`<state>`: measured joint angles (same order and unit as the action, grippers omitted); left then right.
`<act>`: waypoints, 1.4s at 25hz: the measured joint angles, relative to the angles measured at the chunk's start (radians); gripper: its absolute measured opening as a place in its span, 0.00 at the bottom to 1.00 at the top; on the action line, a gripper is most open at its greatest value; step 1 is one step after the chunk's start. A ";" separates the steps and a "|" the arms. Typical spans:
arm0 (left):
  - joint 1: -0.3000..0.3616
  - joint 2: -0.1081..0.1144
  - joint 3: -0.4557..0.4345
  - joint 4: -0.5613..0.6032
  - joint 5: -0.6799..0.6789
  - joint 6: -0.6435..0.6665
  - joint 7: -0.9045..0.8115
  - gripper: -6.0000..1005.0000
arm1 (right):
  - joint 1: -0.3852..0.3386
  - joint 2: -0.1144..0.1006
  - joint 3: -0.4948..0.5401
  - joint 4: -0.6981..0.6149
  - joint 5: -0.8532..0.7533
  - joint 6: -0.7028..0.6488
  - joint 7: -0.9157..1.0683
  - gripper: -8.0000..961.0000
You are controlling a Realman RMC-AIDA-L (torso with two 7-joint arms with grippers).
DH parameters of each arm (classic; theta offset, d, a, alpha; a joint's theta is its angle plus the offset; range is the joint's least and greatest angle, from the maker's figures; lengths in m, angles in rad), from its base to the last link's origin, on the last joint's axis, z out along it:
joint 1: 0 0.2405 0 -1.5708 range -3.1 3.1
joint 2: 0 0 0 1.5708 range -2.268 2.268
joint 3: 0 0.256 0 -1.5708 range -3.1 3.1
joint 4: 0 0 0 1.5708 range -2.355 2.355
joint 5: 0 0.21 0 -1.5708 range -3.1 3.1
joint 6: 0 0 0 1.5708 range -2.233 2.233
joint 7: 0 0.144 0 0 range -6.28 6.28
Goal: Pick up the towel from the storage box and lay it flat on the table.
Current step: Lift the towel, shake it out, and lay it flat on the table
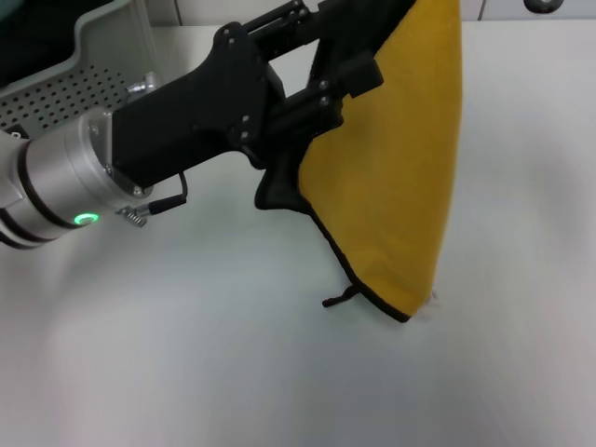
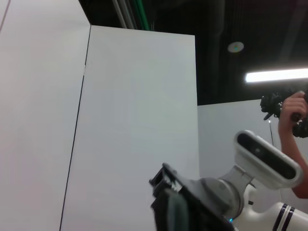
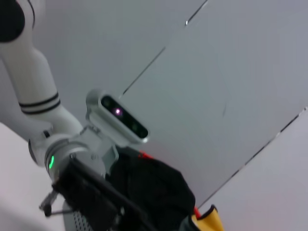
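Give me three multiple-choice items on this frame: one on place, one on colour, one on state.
1. Where is the storage box?
A. at the table's far left, behind the left arm
B. under the hanging cloth
C. at the near right edge

2. What colour is the towel?
A. pale blue
B. mustard yellow with black trim
C. plain white

3. How is the towel now?
A. folded inside the box
B. spread flat on the table
C. hanging from above, its low corner near the tabletop

Answers: 1 A, the head view shows the perforated bin past the left gripper. 2 B, yellow cloth, dark edge. 3 C, it drapes downward with its black loop at the bottom.
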<state>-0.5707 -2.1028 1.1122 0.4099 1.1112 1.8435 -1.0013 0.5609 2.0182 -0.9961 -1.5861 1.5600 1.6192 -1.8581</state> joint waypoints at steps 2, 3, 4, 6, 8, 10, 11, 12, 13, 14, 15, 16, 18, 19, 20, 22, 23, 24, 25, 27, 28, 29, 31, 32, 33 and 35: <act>-0.002 -0.001 0.000 -0.001 0.000 -0.004 0.000 0.56 | 0.003 -0.001 0.000 -0.001 0.010 0.000 -0.004 0.01; -0.003 -0.001 0.000 -0.001 -0.001 -0.004 0.001 0.56 | 0.006 -0.001 0.000 -0.005 0.013 0.000 -0.005 0.01; -0.005 -0.002 0.002 -0.001 -0.001 -0.004 0.001 0.56 | 0.008 0.000 -0.001 -0.009 0.013 -0.001 -0.005 0.01; -0.015 -0.004 0.012 -0.003 -0.001 -0.005 0.001 0.56 | 0.013 0.001 -0.001 -0.012 0.015 -0.001 -0.005 0.01; -0.026 -0.005 0.032 -0.010 -0.003 -0.006 0.001 0.56 | 0.020 0.002 -0.001 -0.012 0.015 -0.003 -0.005 0.01; -0.031 -0.005 0.056 -0.013 -0.004 -0.009 0.004 0.56 | 0.025 0.002 -0.001 -0.012 0.021 -0.008 -0.005 0.01; -0.032 -0.005 0.070 -0.014 -0.004 -0.011 0.006 0.56 | 0.026 0.002 -0.001 -0.013 0.028 -0.011 -0.005 0.01; -0.032 -0.004 0.085 -0.014 -0.005 -0.015 0.013 0.55 | 0.026 0.002 0.001 -0.013 0.035 -0.015 -0.005 0.01; -0.032 -0.003 0.098 -0.014 -0.004 -0.018 0.022 0.55 | 0.026 0.002 0.003 -0.013 0.043 -0.022 -0.005 0.01; -0.031 -0.003 0.109 -0.014 -0.003 -0.020 0.029 0.55 | 0.026 0.001 0.005 -0.013 0.050 -0.031 -0.005 0.01; -0.029 -0.003 0.121 -0.014 -0.003 -0.020 0.040 0.55 | 0.026 0.001 0.007 -0.014 0.056 -0.047 -0.005 0.01; -0.027 -0.002 0.136 -0.014 -0.003 -0.021 0.049 0.55 | 0.025 0.001 0.008 -0.015 0.058 -0.058 -0.005 0.01; -0.024 -0.001 0.157 -0.014 -0.003 -0.021 0.055 0.55 | 0.020 0.000 0.009 -0.017 0.062 -0.086 -0.005 0.01; -0.023 0.000 0.164 -0.014 0.000 -0.021 0.056 0.55 | 0.018 0.000 0.009 -0.018 0.062 -0.101 -0.005 0.01; -0.022 0.001 0.168 -0.014 0.005 -0.021 0.056 0.55 | 0.017 0.000 0.010 -0.018 0.063 -0.115 -0.005 0.01; -0.017 0.001 0.173 -0.014 0.013 -0.024 0.060 0.55 | 0.016 0.000 0.010 -0.018 0.064 -0.136 -0.005 0.01; -0.013 0.001 0.176 -0.014 0.014 -0.031 0.063 0.55 | 0.017 0.001 0.009 -0.018 0.065 -0.139 -0.005 0.01; -0.009 0.001 0.177 -0.014 0.014 -0.046 0.067 0.55 | 0.018 0.000 0.009 -0.018 0.067 -0.139 -0.005 0.01; -0.008 0.000 0.177 -0.014 0.014 -0.056 0.068 0.54 | 0.020 0.000 0.008 -0.018 0.070 -0.138 -0.005 0.01; -0.005 -0.001 0.177 -0.018 0.008 -0.081 0.074 0.54 | 0.022 -0.001 0.008 -0.021 0.077 -0.133 -0.005 0.01; -0.004 -0.002 0.178 -0.023 -0.004 -0.089 0.085 0.54 | 0.022 -0.002 0.007 -0.024 0.079 -0.128 -0.005 0.01; -0.004 -0.002 0.177 -0.029 -0.014 -0.094 0.095 0.54 | 0.023 -0.003 0.007 -0.028 0.080 -0.122 -0.005 0.01; -0.001 -0.003 0.177 -0.058 -0.073 -0.098 0.144 0.54 | 0.025 -0.004 0.007 -0.038 0.080 -0.104 -0.005 0.01; 0.003 -0.003 0.177 -0.073 -0.115 -0.098 0.169 0.54 | 0.026 -0.005 0.008 -0.042 0.080 -0.097 -0.005 0.01; 0.006 -0.003 0.177 -0.079 -0.139 -0.098 0.179 0.54 | 0.026 -0.005 0.008 -0.048 0.080 -0.091 -0.005 0.01; 0.015 -0.003 0.177 -0.089 -0.195 -0.098 0.195 0.53 | 0.025 -0.005 0.007 -0.059 0.080 -0.082 -0.004 0.01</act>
<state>-0.5560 -2.1054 1.2891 0.3206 0.9157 1.7450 -0.8065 0.5859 2.0136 -0.9891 -1.6455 1.6399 1.5373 -1.8622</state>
